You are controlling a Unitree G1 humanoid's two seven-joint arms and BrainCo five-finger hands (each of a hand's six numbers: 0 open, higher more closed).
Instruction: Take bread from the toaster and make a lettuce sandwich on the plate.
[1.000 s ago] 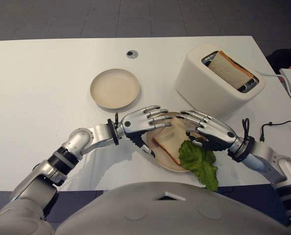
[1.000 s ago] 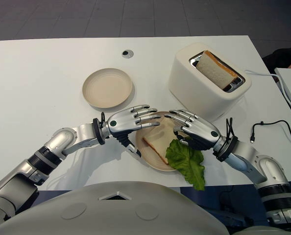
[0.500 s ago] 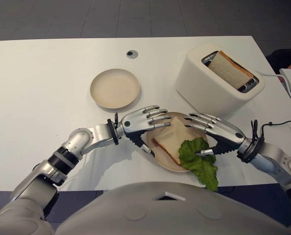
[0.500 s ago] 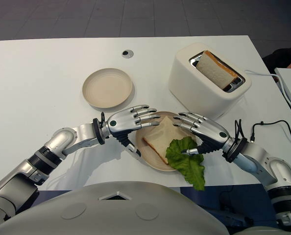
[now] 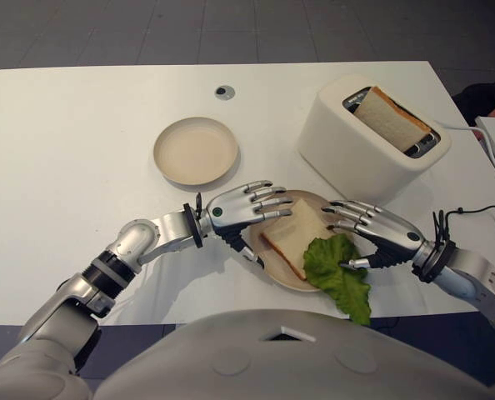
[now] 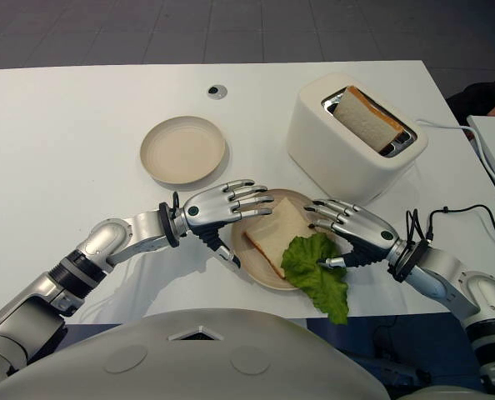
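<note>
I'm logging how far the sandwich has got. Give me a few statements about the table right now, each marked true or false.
1. A slice stands in the toaster. True.
2. The lettuce lies in the small dish. False: it lies partly on the bread on the plate and hangs over the near rim.
3. Two pieces of bread lie on the plate. False: only one.
4. The left hand is at the plate's left rim, fingers stretched out. True.
5. The right hand rests on the toaster. False: it is at the plate's right side, open, beside the lettuce.
</note>
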